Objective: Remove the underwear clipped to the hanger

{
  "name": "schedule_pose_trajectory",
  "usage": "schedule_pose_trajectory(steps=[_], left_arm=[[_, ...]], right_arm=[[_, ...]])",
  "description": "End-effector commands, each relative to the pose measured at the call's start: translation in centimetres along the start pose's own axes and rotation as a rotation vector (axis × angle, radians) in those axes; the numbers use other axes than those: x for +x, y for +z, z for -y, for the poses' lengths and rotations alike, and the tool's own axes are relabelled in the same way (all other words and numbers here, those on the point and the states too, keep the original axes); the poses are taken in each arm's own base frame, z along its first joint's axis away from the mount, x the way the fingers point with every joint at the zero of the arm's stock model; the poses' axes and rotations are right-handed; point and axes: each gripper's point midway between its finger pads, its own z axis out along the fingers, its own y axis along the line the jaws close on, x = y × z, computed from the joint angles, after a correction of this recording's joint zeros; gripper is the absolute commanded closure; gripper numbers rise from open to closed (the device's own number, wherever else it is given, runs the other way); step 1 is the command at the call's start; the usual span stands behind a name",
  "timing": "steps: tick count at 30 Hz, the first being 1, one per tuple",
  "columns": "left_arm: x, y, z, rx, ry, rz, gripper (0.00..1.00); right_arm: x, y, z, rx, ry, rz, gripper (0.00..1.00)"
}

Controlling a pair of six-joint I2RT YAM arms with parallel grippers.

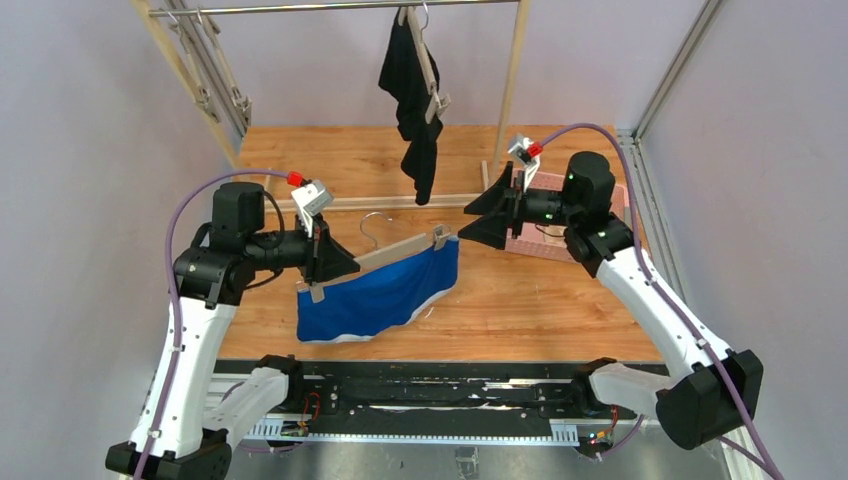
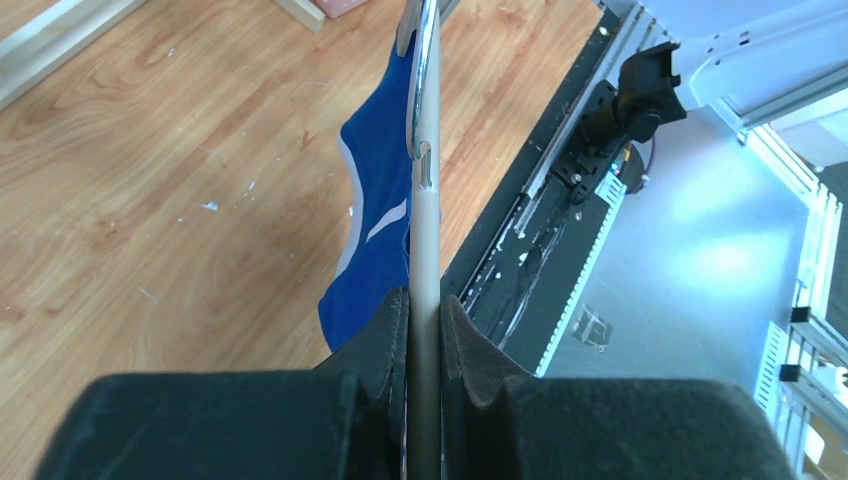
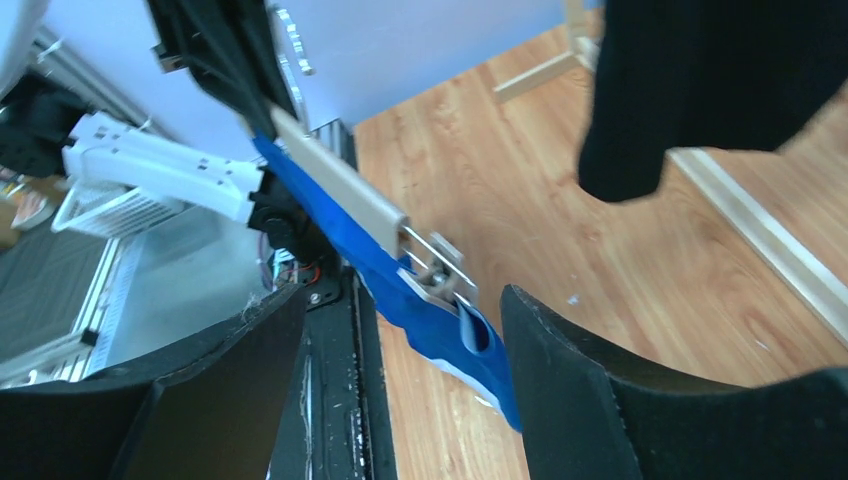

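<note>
Blue underwear (image 1: 385,295) with white trim hangs from a wooden hanger (image 1: 400,250) held low over the table. My left gripper (image 1: 335,262) is shut on the hanger's left end, and the bar (image 2: 425,200) runs straight out between its pads (image 2: 395,330). My right gripper (image 1: 480,218) stands open just right of the hanger's right clip (image 1: 440,236). In the right wrist view the metal clip (image 3: 435,265) and a blue cloth corner (image 3: 440,340) lie between the spread fingers, touching neither. Black underwear (image 1: 412,90) hangs clipped to a second hanger on the back rail (image 1: 330,8).
A pink tray (image 1: 540,245) lies on the wooden table under my right wrist. A wooden rack frame (image 1: 515,80) stands at the back, with a low wooden bar (image 1: 400,200) across the table. Grey walls close in both sides. A black rail (image 1: 420,390) runs along the near edge.
</note>
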Motion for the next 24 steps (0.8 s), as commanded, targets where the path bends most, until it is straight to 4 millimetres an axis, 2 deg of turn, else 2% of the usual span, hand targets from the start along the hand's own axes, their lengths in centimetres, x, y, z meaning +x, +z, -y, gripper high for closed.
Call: schedule_pose_trajectory(steps=[1,8,13,24], left_arm=[[-1.3,0.1,1.6,0.098,0.023,0.02,1.0],[-2.1,-0.1,2.0,0.11,0.028,0.031,1.0],[-2.7,-0.5,2.8,0.138,0.044,0.048,1.0],[-2.7,-0.8,3.0,0.125,0.045,0.057,1.0]], right_arm=[[-0.9,2.0,-3.3,-0.161,-0.091,-0.003,0.28],[0.1,3.9,-3.1,-0.2,-0.078,-0.04,0.34],[0.4,4.3,-2.5,-0.189,-0.083,-0.044,0.34],[0.8,4.4,-1.7,-0.161,-0.096,-0.057,0.35]])
